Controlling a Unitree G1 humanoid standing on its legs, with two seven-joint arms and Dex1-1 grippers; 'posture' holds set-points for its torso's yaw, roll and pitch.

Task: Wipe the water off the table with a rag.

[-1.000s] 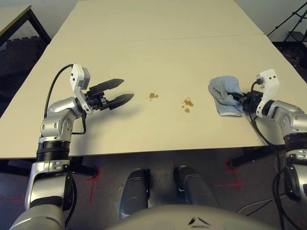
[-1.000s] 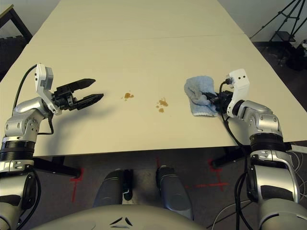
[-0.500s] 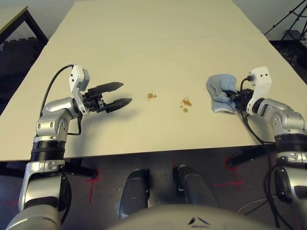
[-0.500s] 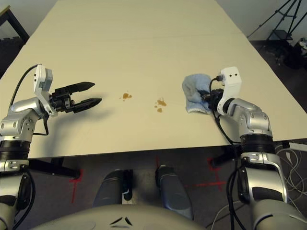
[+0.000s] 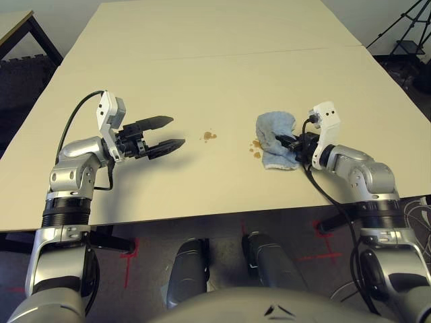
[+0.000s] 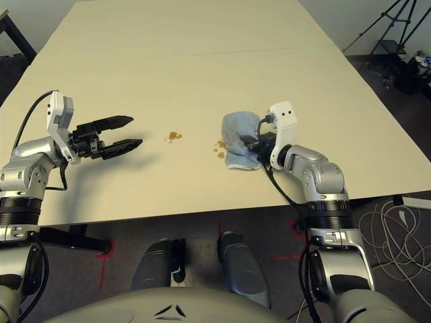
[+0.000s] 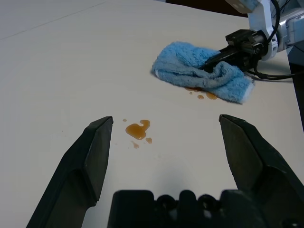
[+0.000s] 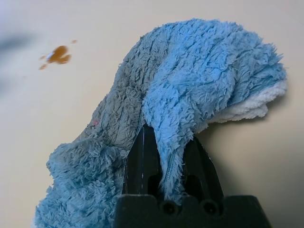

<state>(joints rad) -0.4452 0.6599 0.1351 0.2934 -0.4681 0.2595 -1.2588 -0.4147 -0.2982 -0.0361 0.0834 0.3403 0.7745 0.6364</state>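
Right fingers (image 8: 164, 156) clamped on rag (image 5: 275, 137), rag against near water drops (image 7: 202, 93); left fingers (image 5: 174, 132) apart above worktop (image 5: 222, 74).

On the table (image 5: 222, 74), the rag (image 5: 275, 138) lies right of centre, apparently overlapping the nearer water cluster (image 5: 255, 146), with the other cluster (image 5: 209, 136) further left, between it and the left gripper (image 5: 174, 132).

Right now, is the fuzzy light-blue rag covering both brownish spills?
No, the rag reaches the nearer drops; the farther puddle lies bare.
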